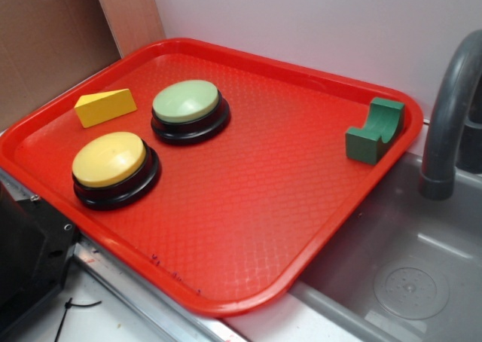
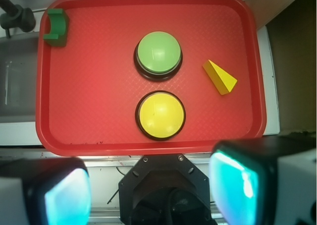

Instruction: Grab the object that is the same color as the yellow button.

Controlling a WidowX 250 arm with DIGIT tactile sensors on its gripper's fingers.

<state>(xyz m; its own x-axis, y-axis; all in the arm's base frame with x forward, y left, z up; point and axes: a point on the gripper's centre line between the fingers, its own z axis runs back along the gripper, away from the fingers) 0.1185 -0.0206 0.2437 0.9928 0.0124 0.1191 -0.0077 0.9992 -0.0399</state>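
Observation:
The object, a small yellow wedge [image 1: 105, 107] [image 2: 219, 77], lies on the red tray [image 1: 248, 229] [image 2: 89, 106] near its far left corner in the exterior view. The yellow button [image 1: 111, 163] [image 2: 160, 114], domed on a black base, stands just in front of the wedge. My gripper [image 2: 148, 193] shows only in the wrist view, high above the tray's near edge and over the robot base. Its two fingers [image 2: 233, 188] stand wide apart with nothing between them. The gripper is out of the exterior view.
A pale green-topped button [image 1: 188, 108] [image 2: 158, 54] sits beside the yellow one. A dark green notched block [image 1: 374, 131] [image 2: 56, 27] stands at the tray's far right edge. A grey sink [image 1: 407, 274] with a faucet [image 1: 452, 108] adjoins the tray. The black robot base [image 2: 163, 190] lies below the gripper.

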